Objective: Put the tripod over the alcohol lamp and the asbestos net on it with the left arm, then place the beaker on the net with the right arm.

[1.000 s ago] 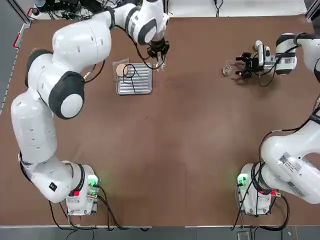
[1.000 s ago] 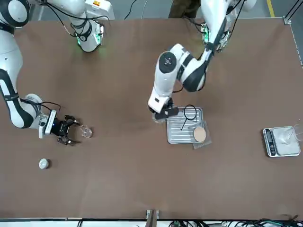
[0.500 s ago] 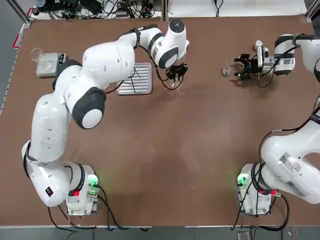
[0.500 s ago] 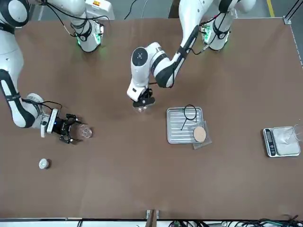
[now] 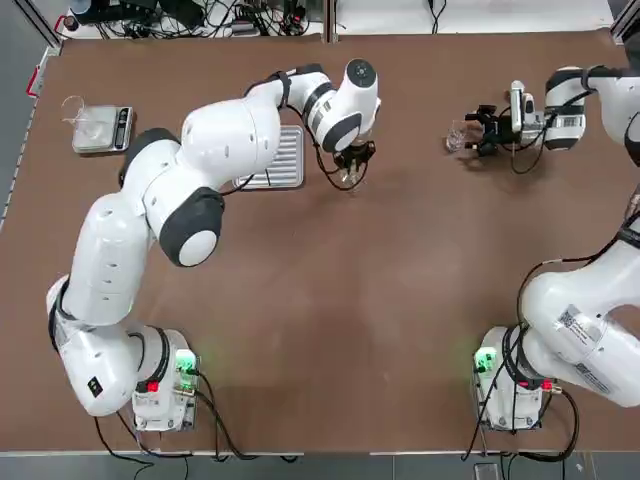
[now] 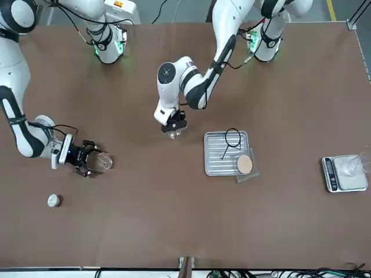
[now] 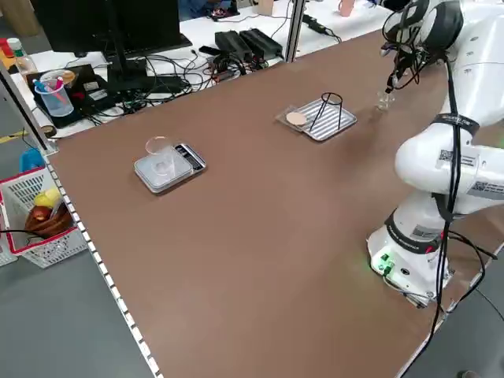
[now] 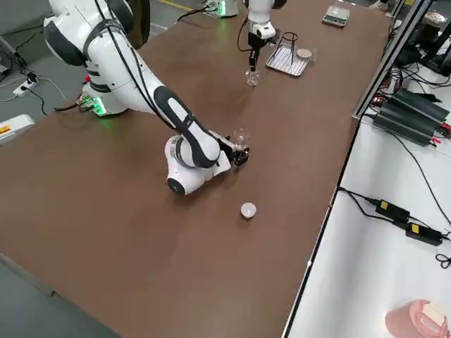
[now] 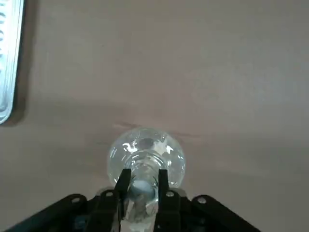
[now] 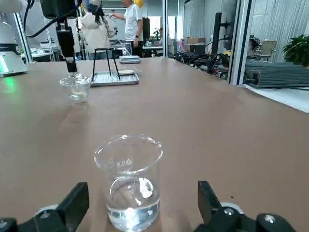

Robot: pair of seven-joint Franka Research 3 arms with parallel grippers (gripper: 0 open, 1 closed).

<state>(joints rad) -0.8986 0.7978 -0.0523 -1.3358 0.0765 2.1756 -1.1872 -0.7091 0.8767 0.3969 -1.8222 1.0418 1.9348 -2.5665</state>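
Note:
My left gripper hangs right of the ribbed tray, shut on the neck of the clear alcohol lamp. The lamp sits at or just above the table; I cannot tell which. The black tripod stands on the tray, and the asbestos net lies at the tray's far corner. In the top view my arm hides both. At the far right, my right gripper lies low and open. The beaker, holding a little liquid, stands just ahead of its fingertips.
The ribbed silver tray lies left of centre. A grey scale with a clear vessel sits at the far left. A small white cap lies beyond the beaker near the far edge. People stand in the background of the right wrist view.
My left gripper has carried the lamp from beside the tray rightward toward the table's middle, slowing over the last half second. The right gripper and the beaker have barely shifted.

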